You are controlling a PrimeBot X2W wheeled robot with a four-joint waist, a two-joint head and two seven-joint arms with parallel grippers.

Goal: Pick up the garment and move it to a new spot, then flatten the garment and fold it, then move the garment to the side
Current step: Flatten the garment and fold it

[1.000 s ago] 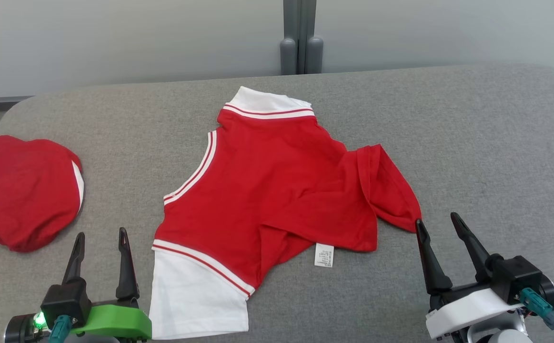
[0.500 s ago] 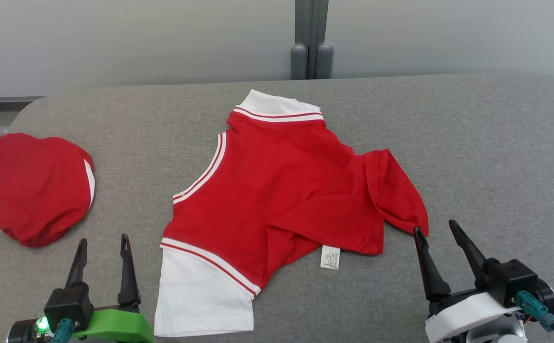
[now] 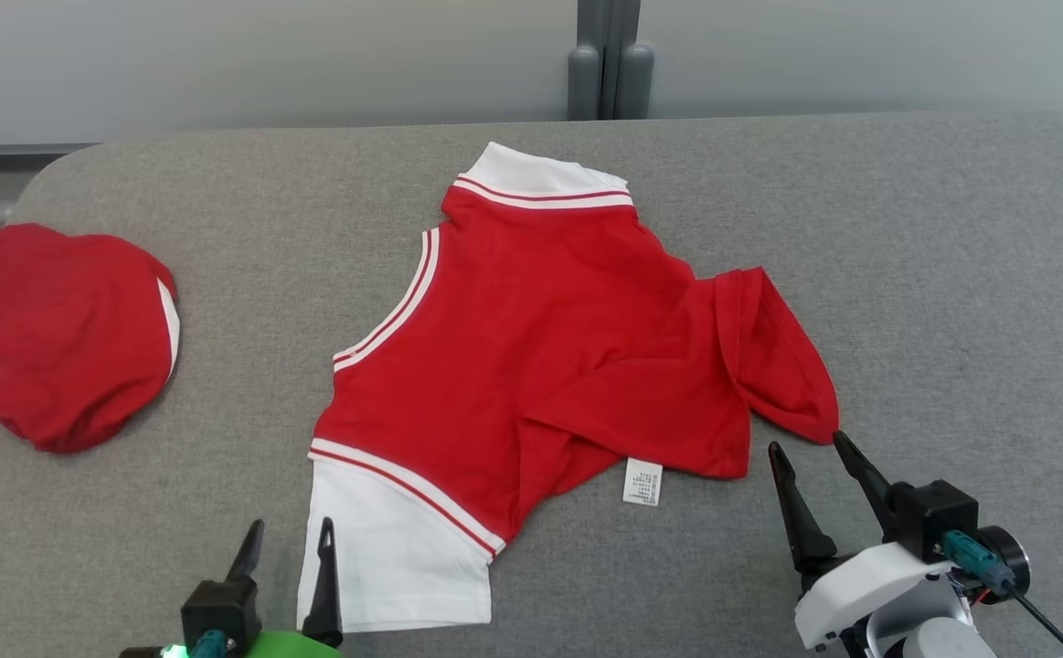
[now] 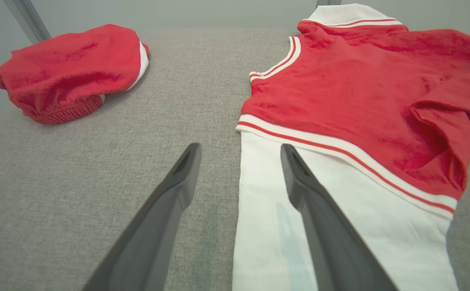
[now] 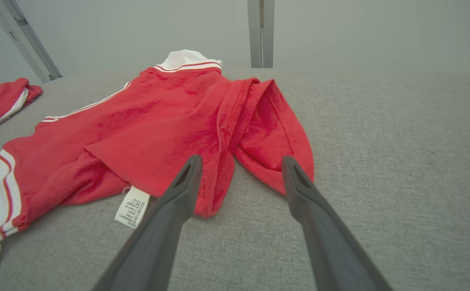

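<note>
By the garment (image 3: 531, 347) — left claw (image 3: 292, 524) and right claw (image 3: 805, 440) low, forward-pointing, wide, empty.

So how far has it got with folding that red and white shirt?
Early on. The shirt lies spread out but rumpled, one sleeve bunched, no fold made. The left pincer and right pincer are open and empty by its near corners. Flattening, folding and moving it aside remain.
</note>
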